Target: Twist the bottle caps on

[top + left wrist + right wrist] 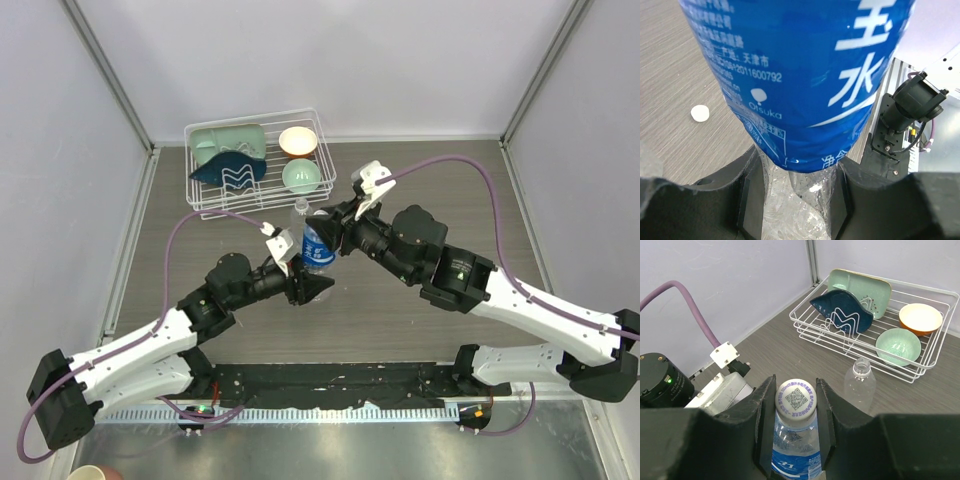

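A clear bottle with a blue label [318, 250] is held upright in the air above the table's middle. My left gripper [797, 190] is shut on its clear lower body, below the label [800, 65]. A white cap with a printed code [796, 398] sits on the bottle's neck, and my right gripper [796, 401] is shut on that cap from both sides. A plain, label-free bottle [859, 384] stands open and uncapped just in front of the rack. A second white cap [700, 113] lies loose on the table, left of the held bottle in the left wrist view.
A white wire rack [940, 347] at the back left holds a pale green plate [228, 140], a dark blue dish [228, 170], a green bowl [301, 176] and an orange-rimmed cream bowl [298, 141]. Walls close the table on three sides.
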Controlling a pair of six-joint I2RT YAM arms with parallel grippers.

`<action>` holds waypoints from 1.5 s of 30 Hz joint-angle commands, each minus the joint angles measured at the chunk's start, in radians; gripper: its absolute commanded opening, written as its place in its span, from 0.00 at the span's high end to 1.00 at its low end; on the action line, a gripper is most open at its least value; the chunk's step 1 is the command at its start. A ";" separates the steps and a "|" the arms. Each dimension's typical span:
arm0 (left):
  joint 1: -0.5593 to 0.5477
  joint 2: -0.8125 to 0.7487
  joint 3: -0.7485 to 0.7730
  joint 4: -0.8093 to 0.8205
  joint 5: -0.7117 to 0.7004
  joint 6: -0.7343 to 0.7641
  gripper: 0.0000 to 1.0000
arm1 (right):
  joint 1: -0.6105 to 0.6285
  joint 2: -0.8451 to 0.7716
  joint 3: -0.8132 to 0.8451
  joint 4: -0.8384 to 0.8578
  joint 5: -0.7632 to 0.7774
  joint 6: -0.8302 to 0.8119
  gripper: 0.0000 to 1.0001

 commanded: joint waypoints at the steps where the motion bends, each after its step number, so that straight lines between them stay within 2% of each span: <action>1: 0.018 -0.048 0.084 0.248 0.031 0.022 1.00 | 0.041 0.031 0.000 -0.169 -0.152 0.027 0.67; 12: 0.034 -0.053 0.080 0.266 -0.029 0.023 1.00 | 0.073 0.045 -0.010 -0.149 -0.099 0.018 0.66; 15: 0.037 -0.053 0.080 0.263 -0.024 0.025 1.00 | 0.095 0.057 0.002 -0.169 -0.073 0.006 0.64; 23: 0.040 -0.056 0.080 0.254 -0.013 0.028 1.00 | 0.101 0.025 0.001 -0.176 -0.043 -0.007 0.52; 33: 0.047 -0.062 0.066 0.239 0.008 0.034 1.00 | 0.102 0.013 0.043 -0.241 -0.085 -0.030 0.46; 45: 0.050 -0.076 0.054 0.226 0.051 0.023 1.00 | 0.102 0.010 0.158 -0.353 -0.050 -0.085 0.40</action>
